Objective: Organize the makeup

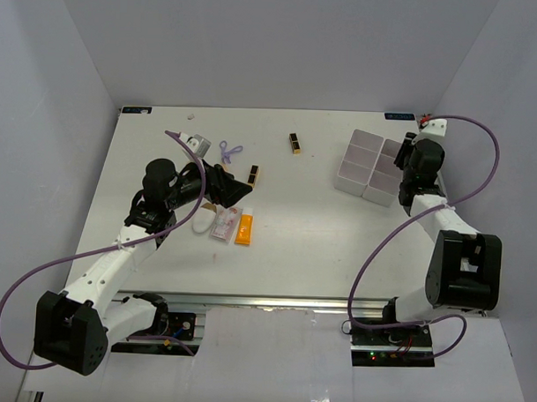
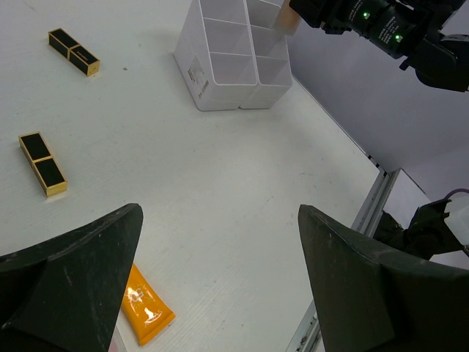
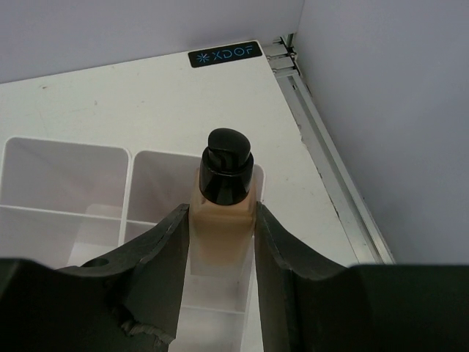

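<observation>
Far right corner, top view: your right gripper (image 1: 404, 162) hangs over the white tray (image 1: 350, 181).
Left wrist: your left gripper (image 2: 220, 213) is spread wide above the surface (image 2: 220, 147), with the orange tube (image 2: 146, 312) beside one finger.
Right wrist: your right gripper pinches the beige bottle (image 3: 222, 235), upright over a tray compartment.

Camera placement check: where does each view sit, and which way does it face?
Top external: above and behind the robot, looking down on the table; both arms show.
Left wrist: on the left gripper, open, looking across to the tray; its fingers frame the bottom.
Right wrist: above the tray, facing the far right corner; the right gripper grips a beige bottle.
Shared: both wrist views show tray and bottle.
</observation>
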Controlling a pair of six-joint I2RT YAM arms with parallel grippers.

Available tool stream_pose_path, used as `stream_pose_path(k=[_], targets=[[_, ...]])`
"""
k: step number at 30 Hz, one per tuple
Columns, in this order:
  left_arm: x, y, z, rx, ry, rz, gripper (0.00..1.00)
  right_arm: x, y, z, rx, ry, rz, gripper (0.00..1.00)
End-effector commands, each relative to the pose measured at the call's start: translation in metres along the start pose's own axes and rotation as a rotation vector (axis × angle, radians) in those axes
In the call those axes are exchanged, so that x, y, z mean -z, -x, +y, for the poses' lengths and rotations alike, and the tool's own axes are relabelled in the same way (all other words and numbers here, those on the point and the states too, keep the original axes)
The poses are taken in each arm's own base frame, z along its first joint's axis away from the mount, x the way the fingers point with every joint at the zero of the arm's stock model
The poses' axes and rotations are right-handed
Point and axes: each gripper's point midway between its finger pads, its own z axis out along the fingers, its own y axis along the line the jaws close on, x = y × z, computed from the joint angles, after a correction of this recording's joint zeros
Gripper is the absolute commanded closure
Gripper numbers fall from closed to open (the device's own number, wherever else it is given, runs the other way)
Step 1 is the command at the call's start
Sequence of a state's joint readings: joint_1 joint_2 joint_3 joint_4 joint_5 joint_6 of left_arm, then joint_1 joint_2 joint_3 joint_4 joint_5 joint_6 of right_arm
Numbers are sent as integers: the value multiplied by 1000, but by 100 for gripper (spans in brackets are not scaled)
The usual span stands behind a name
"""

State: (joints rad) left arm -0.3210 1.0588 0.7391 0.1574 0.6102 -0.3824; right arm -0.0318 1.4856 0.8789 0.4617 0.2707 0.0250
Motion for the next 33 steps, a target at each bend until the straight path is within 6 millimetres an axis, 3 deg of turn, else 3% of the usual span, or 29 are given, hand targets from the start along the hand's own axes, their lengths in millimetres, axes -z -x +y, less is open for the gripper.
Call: stream_pose_path(k=[1,20,28,33], targets=[[0,3,-3,-19,-7,-6,2,-11,64,-2,-72,-12,-200,92],[-3,-3,4,-9,6,12,2,-38,58,-1,-3,-26,-252,92],[-4,-3,3,-10,4,14,2,-31,41,0,9,-13,-234,81],[-4,-3,2,-9,1,14,2,-26,32,-3,32,-14,-227,79]])
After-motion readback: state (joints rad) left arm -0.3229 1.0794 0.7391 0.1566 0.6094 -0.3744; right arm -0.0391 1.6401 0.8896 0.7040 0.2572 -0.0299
